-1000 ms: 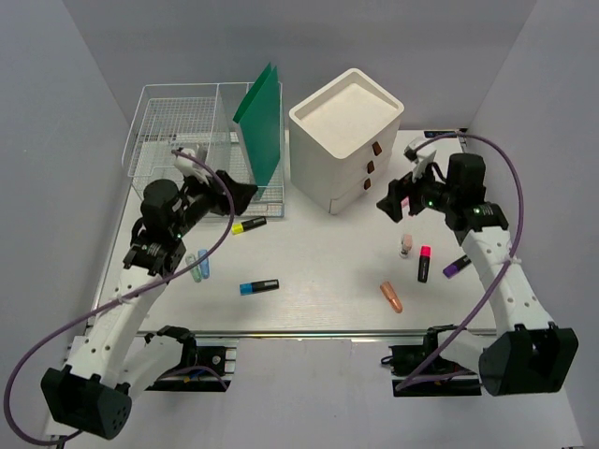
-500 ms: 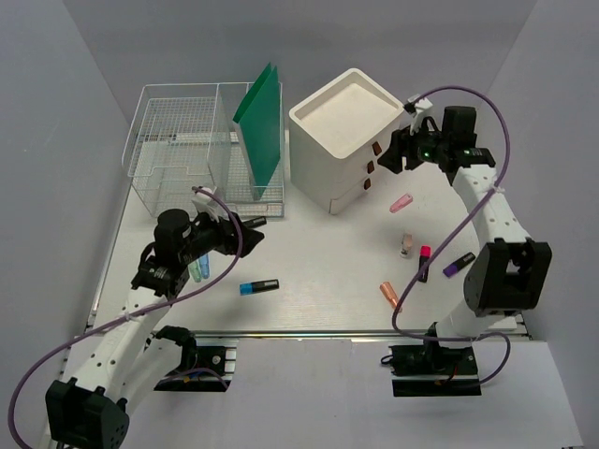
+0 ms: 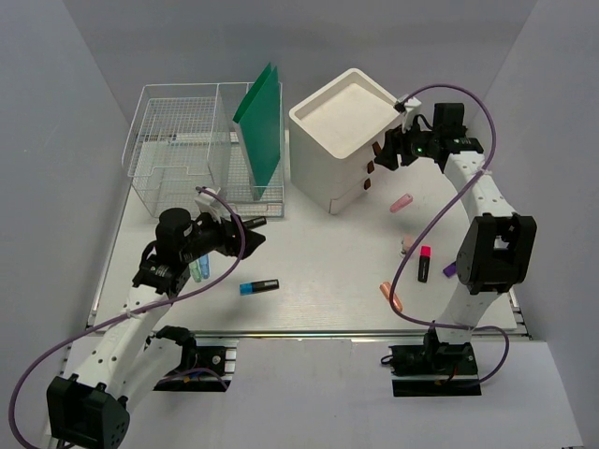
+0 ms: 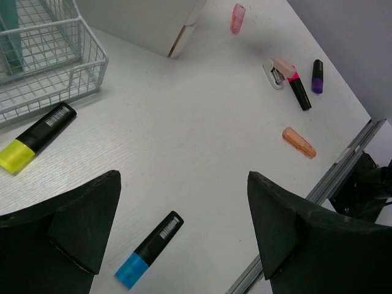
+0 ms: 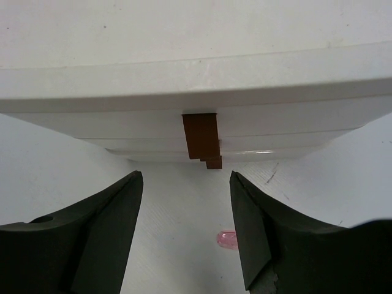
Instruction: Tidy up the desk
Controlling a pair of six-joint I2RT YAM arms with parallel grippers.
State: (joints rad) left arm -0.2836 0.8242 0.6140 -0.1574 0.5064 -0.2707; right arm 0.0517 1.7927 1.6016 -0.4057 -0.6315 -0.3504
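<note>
The flat white surface (image 3: 318, 271), metal rail along its near edge, spreads beneath both arms. The small brown handle (image 5: 201, 135) on the white three-drawer box (image 3: 342, 122) offers little purchase: a shallow pinch could slip off, and a hard pull might drag the box. The right arm reaches far forward, its gripper (image 5: 187, 184) parted and empty before that handle. The left gripper (image 4: 184, 184), wide open, hangs tilted above a blue-capped black highlighter (image 4: 150, 250).

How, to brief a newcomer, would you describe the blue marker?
On the desk, find the wire basket at left. Of the markers before it, the blue marker lies nearest the front rail: black body, blue cap, unlike the yellow marker.
</note>
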